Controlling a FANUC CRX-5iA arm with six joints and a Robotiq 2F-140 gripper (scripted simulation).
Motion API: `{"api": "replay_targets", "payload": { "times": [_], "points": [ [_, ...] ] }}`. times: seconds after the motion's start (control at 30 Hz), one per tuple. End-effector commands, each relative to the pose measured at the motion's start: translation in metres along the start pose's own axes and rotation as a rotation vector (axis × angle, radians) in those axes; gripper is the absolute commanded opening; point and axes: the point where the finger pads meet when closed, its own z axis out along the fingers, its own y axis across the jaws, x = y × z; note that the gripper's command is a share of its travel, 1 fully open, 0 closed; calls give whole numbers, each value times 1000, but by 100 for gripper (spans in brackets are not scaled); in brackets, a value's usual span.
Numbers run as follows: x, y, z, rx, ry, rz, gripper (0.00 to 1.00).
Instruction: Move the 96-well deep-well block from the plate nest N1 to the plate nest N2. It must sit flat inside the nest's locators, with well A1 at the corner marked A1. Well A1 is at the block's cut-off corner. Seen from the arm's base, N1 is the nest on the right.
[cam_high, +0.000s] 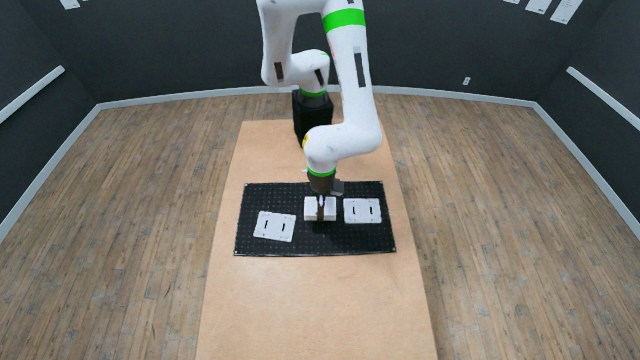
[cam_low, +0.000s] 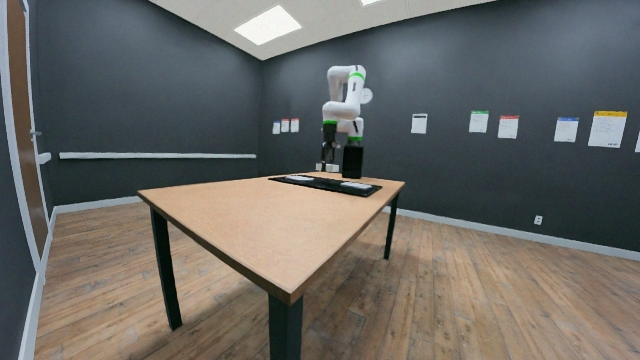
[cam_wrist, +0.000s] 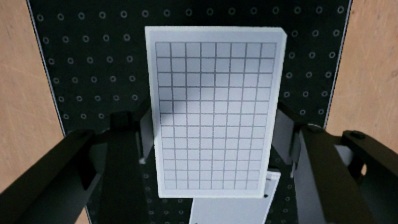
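The white 96-well deep-well block (cam_high: 311, 210) (cam_low: 332, 168) (cam_wrist: 215, 75) hangs a little above the black perforated board (cam_high: 310, 242) (cam_low: 327, 184) (cam_wrist: 90, 60), between the two nests. My gripper (cam_high: 320, 206) (cam_low: 327, 161) (cam_wrist: 210, 107) is shut on the block's long sides, fingers pointing down. Nest N1 (cam_high: 274, 226) (cam_low: 299, 177) is a white plate with two slots, turned slightly, and it is empty. Nest N2 (cam_high: 362, 210) (cam_low: 356, 185) is a like plate lying square, also empty. In the wrist view part of a white nest plate (cam_wrist: 230, 210) shows under the block's near edge.
The board lies on a wooden table (cam_high: 310, 310) (cam_low: 250, 215). The arm's black base (cam_high: 312, 117) (cam_low: 352, 161) stands at the table's far end behind the board. Dark walls and a wooden floor surround the table.
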Motion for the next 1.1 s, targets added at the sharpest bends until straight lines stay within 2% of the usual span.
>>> {"api": "replay_targets", "payload": {
  "times": [0.0,1.07],
  "points": [
    [9,-1,-1,-2,0,0,10],
    [101,-19,-1,-2,0,0,10]
  ]
}}
